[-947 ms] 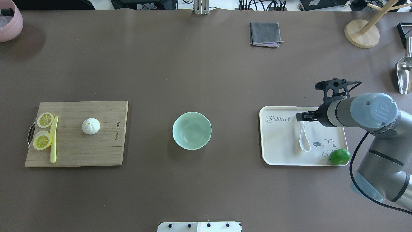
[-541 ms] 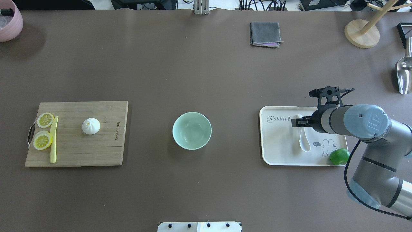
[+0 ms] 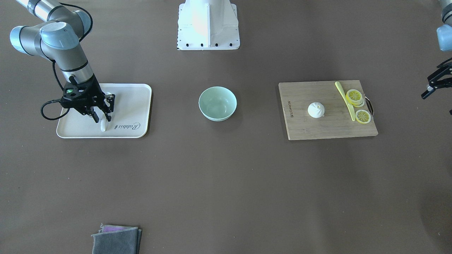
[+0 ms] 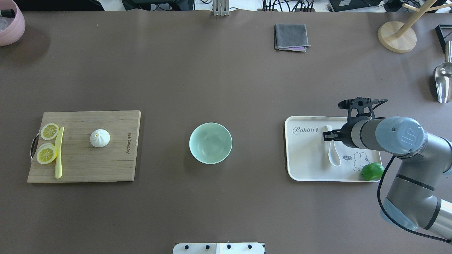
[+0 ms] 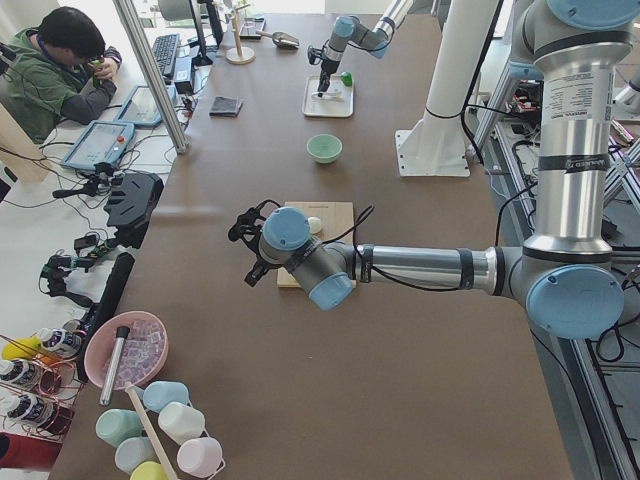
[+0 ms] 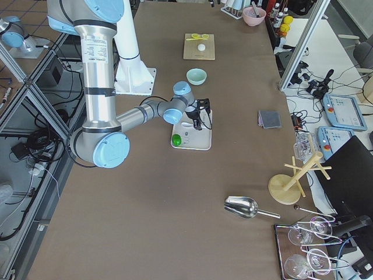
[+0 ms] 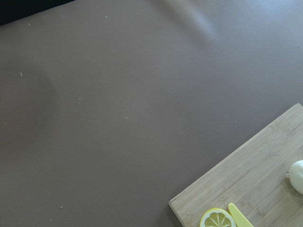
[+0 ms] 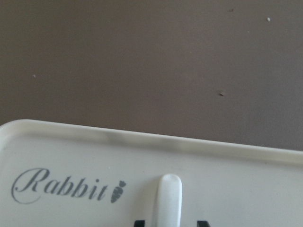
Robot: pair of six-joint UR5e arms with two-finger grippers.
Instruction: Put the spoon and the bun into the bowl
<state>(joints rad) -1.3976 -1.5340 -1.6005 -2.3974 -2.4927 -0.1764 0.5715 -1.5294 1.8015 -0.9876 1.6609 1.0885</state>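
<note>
The white spoon (image 4: pixel 333 155) lies on a cream tray (image 4: pixel 305 160), handle pointing away from the robot. My right gripper (image 4: pixel 327 135) is low over the handle, jaws open, one on each side; the right wrist view shows the handle (image 8: pixel 168 198) between the two fingertips with gaps. In the front view the right gripper (image 3: pixel 102 113) stands over the spoon (image 3: pixel 102 125). The white bun (image 4: pixel 100 138) sits on a wooden cutting board (image 4: pixel 106 162). The mint-green bowl (image 4: pixel 210 143) stands empty mid-table. My left gripper (image 3: pixel 431 86) hovers open beyond the board's left end, empty.
A green lime (image 4: pixel 372 171) sits on the tray's near right corner. Lemon slices (image 4: pixel 47 153) and a yellow knife (image 4: pixel 58 151) lie on the board's left. A grey cloth (image 4: pixel 291 36), wooden stand (image 4: pixel 397 37), metal scoop (image 4: pixel 443 81) and pink bowl (image 4: pixel 10 24) are at the far edge.
My right gripper has come down over the spoon handle, ending with its open jaws around it. The spoon, bun and bowl have not moved.
</note>
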